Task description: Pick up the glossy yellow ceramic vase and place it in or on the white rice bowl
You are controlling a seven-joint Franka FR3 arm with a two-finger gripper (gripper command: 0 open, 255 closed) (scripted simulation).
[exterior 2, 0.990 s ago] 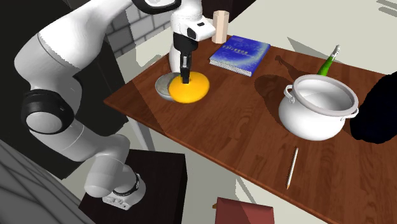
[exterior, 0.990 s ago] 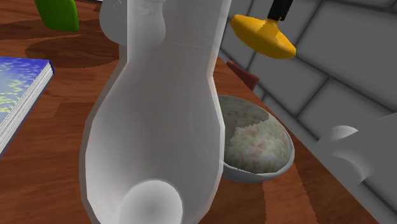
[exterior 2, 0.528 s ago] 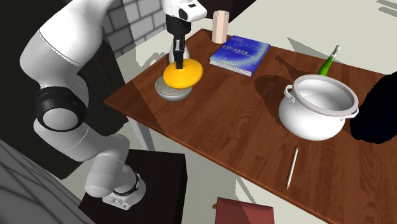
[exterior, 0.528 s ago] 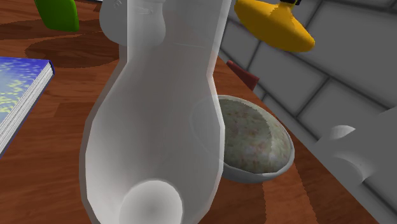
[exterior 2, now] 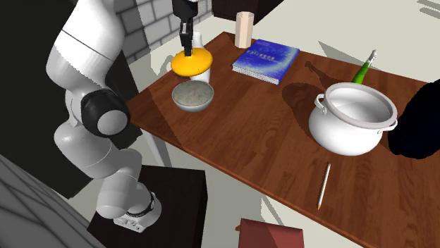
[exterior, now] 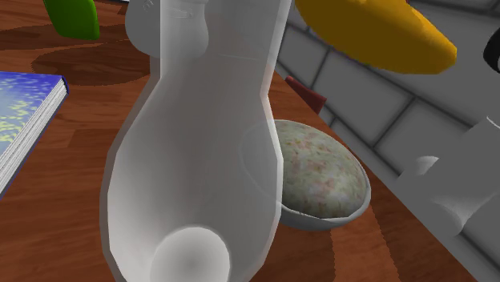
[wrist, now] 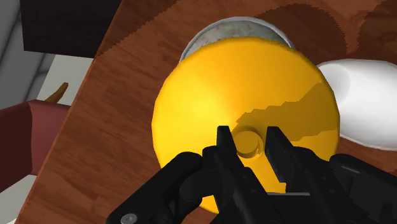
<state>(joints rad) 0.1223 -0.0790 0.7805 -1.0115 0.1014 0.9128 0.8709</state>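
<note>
Pincer (wrist: 249, 139): one, clamped on the vase's neck.
Yellow vase (exterior 2: 192, 62): one, raised above the bowl.
Bowl (exterior 2: 192, 96): one, on the counter (exterior 2: 247, 134).
Blue book (exterior 2: 266, 60), white pot (exterior 2: 350, 130): one each, well apart from the bowl.

A home kitchen, by its wooden table (exterior 2: 247, 134), white pot (exterior 2: 345, 137), green bottle (exterior 2: 365, 69), book (exterior 2: 266, 59).

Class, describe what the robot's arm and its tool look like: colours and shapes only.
The arm is built of smooth, rounded white segments with dark joints. The tool is all black, with two slim fingers on a blocky body.
</note>
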